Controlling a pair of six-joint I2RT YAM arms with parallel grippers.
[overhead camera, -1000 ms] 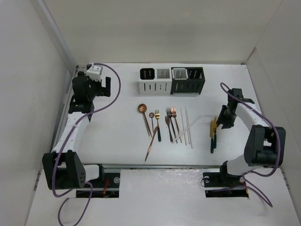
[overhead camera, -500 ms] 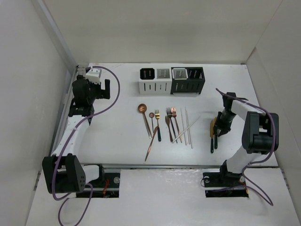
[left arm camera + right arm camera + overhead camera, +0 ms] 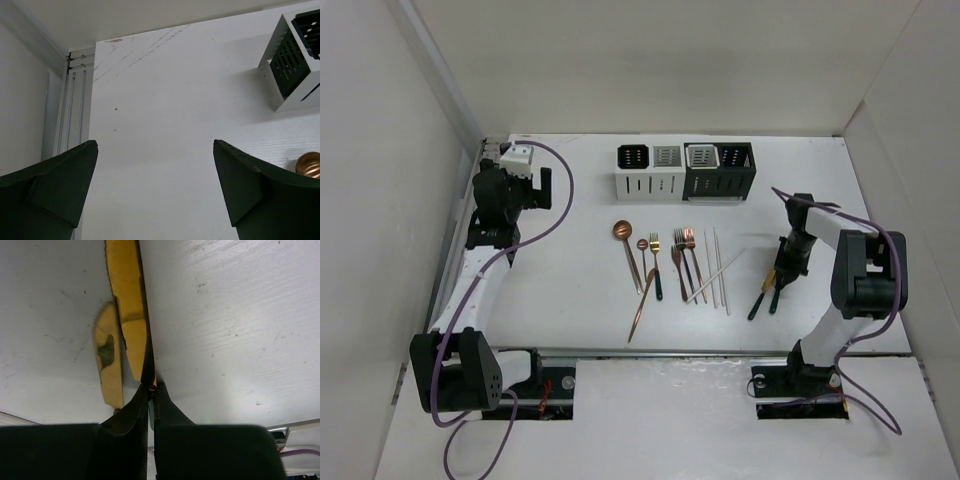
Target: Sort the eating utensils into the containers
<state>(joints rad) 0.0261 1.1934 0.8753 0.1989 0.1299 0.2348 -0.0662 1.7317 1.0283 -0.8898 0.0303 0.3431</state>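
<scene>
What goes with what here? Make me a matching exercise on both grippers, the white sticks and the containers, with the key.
Column one:
1. left gripper
2. right gripper
3. white sticks
4. containers

Column two:
A. standing in a row at the back
B. open, holding nothing
C. shut on a gold-headed utensil
D. lying flat, just right of the copper forks

Pairs: 1-B, 2-C, 3-D, 4-A
</scene>
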